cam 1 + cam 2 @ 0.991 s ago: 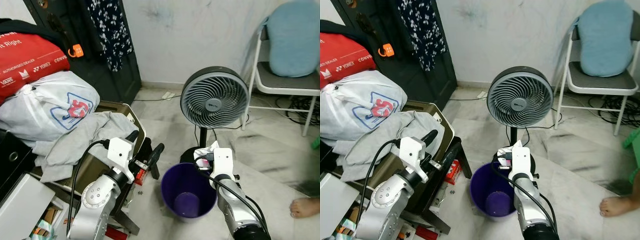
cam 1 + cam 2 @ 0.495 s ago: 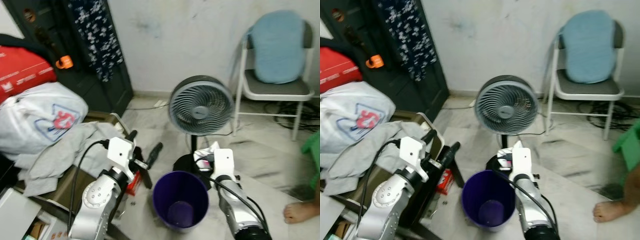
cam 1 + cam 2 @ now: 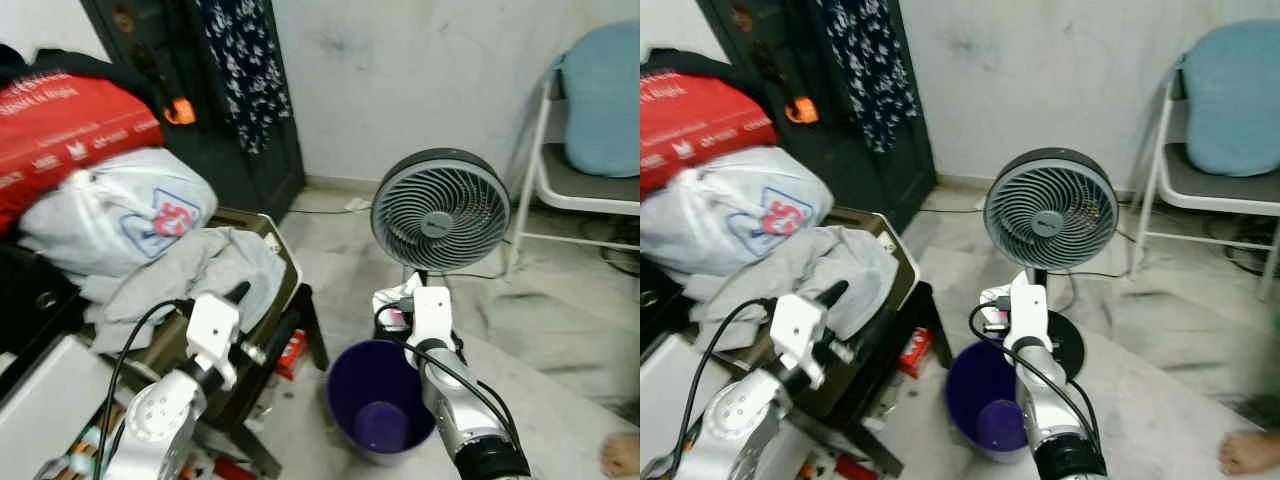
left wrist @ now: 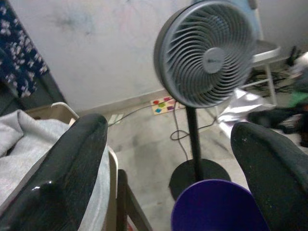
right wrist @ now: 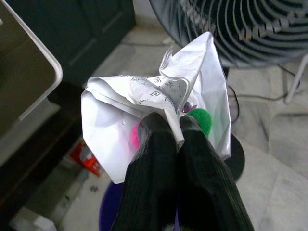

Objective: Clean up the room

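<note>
— What is the right gripper [image 5: 179, 126] carrying, and where is it relative to the purple bin [image 3: 380, 412]?

— Its two black fingers are pressing together on a crumpled paper wrapper [image 5: 159, 101], white with small print, with something pink and green tucked in the folds. It is hanging just above the far rim of the bin, between the bin and the standing fan [image 3: 440, 210].

— How is that wrapper likely behaving in the grip?

— I am judging it as very light and soft: it is creasing, not resisting. Being thin and perhaps slick, it could be sliding if pinched by one loose flap, so taking it at the bunched middle, as here, looks soundest. The small bits inside may be dropping out.

— And the left gripper [image 4: 168, 159]?

— Its fingers are standing wide apart, holding nothing, left of the bin, by the grey cloth [image 3: 205, 275].
</note>
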